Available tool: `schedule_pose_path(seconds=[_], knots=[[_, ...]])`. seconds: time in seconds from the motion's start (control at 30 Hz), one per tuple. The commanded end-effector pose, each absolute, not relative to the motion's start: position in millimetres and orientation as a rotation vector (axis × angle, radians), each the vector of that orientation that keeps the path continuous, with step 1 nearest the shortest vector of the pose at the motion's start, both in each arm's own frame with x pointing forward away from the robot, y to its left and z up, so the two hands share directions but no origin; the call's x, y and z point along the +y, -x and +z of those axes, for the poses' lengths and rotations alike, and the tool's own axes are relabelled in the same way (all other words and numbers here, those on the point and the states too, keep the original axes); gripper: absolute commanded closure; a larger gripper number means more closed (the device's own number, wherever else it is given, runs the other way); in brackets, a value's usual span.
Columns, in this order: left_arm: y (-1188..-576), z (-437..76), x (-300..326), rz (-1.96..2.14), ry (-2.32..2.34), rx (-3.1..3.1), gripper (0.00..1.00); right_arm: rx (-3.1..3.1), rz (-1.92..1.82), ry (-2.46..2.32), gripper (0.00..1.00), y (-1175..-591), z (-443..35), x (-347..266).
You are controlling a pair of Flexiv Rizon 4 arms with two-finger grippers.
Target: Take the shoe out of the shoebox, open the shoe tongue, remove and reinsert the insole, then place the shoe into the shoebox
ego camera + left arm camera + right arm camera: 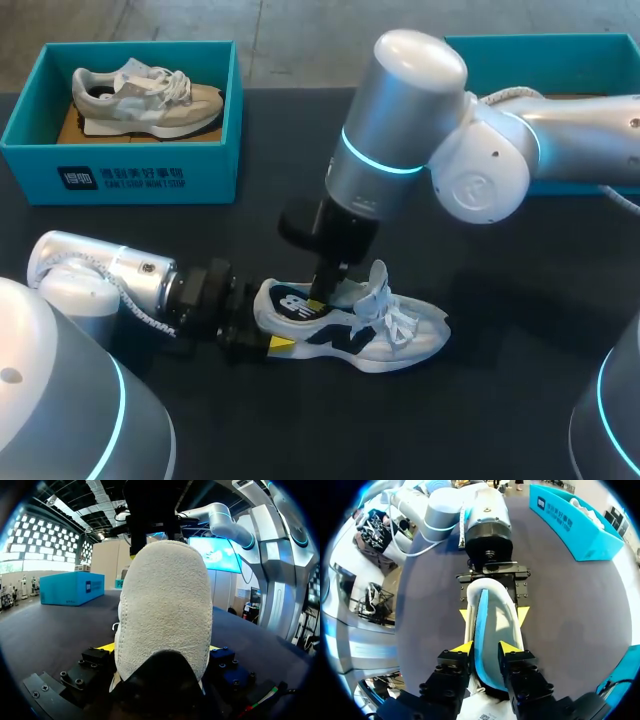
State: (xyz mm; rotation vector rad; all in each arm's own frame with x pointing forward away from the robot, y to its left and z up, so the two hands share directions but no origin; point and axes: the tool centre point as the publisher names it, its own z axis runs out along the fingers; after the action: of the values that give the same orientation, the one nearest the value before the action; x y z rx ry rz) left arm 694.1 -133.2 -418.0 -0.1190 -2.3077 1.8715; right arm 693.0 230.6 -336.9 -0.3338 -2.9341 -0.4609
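Between the right jaws: the right gripper (490, 649) stands nearly closed, its yellow tips pinching the teal-edged insole (492, 622) from both sides, set on edge in the shoe's mouth.
Insole axis: lengthwise with the shoe, heel to toe, in line with the gap between the fingers.
Shoe: the white-and-navy sneaker (350, 325) sits sole-down on the table (500, 420), heel at 9 o'clock, toe at 3 o'clock in the head view, tongue and laces thrown toward the toe.
Left gripper: the left gripper (494, 615) is clamped on the heel at the 9 o'clock end, one tip on each side.
Nearer arm: right, directly above the opening; the left only anchors.
Coming move: likely turns on keeping the insole parallel to the shoe's length.
Shoebox: the teal shoebox (120, 175) lies at 11 o'clock from the sneaker, well apart, holding a beige shoe (140, 100).
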Motion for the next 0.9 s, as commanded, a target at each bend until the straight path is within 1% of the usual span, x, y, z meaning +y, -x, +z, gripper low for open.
schedule_pose_path(seconds=[0.03, 0.37, 0.9], knots=[[-695, -420, -133, 1.871, 0.119, -2.307, 1.0, -2.941, -0.477, 0.352, 0.73, -688, -340, 232], [-695, -420, -133, 1.871, 0.119, -2.307, 1.0, -2.934, -0.491, 0.359, 0.73, -694, -344, 241], [-695, -420, -133, 1.871, 0.119, -2.307, 1.0, -2.921, -0.507, 0.436, 0.79, -692, -349, 243]])
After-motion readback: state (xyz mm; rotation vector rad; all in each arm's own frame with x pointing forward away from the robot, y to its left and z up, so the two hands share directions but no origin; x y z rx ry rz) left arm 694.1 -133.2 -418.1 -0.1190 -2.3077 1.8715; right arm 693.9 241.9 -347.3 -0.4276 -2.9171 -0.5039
